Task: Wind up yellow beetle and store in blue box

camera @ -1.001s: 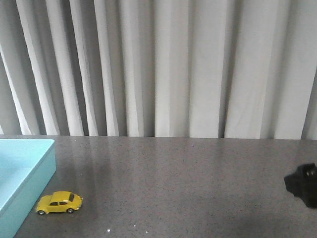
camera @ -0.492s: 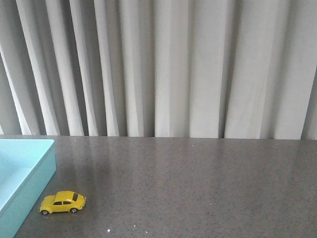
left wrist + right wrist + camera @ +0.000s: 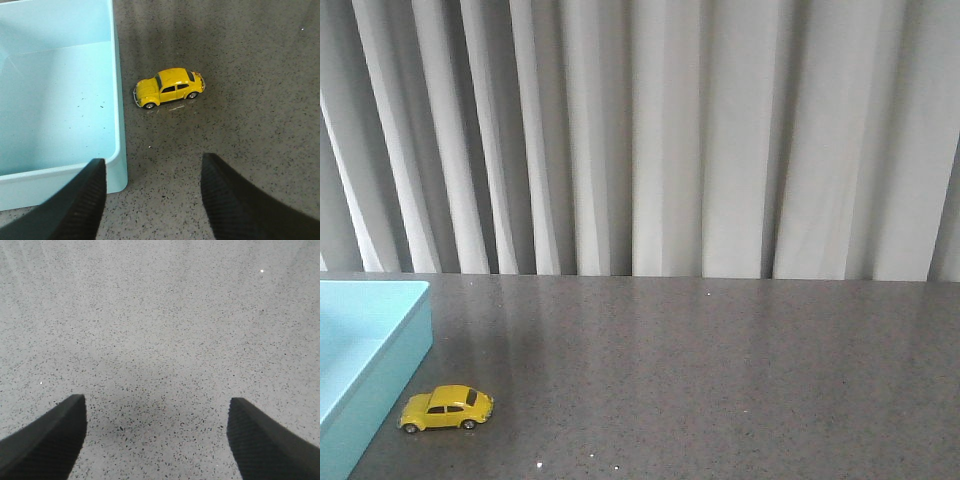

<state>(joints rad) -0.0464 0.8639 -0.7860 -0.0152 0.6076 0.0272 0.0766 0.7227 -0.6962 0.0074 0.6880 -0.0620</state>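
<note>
Front view: I see the yellow toy car point(image 3: 446, 408) standing on its four wheels on the dark speckled surface point(image 3: 720, 370), outside the blue box point(image 3: 370, 345) and just beside its long outer wall, not touching it. The car lies roughly side-on to this camera. Behind the surface hangs a pale pleated curtain point(image 3: 650, 130). Neither of my arms shows in this view.

Left wrist view: my left gripper point(image 3: 152, 200) hangs above the surface with its jaws partly open and nothing between them. One dark ribbed finger point(image 3: 82, 205) sits over the corner of the box, the other over bare surface. The car point(image 3: 169, 87) lies beyond the fingertips, well apart from them, close to the box wall point(image 3: 118, 90) with a narrow strip of surface showing between its front bumper and the wall. Its silver wheels and bumpers and dark windows are plain here. The floor of the box carries a few small dark specks and holds no object.

Right wrist view: my right gripper point(image 3: 156, 435) is likewise released, its two dark fingers point(image 3: 47, 440) set far apart, with only speckled surface point(image 3: 160, 315) beneath and between them. Neither the car nor the box appears in this view, so I cannot place this gripper relative to the box.
</note>
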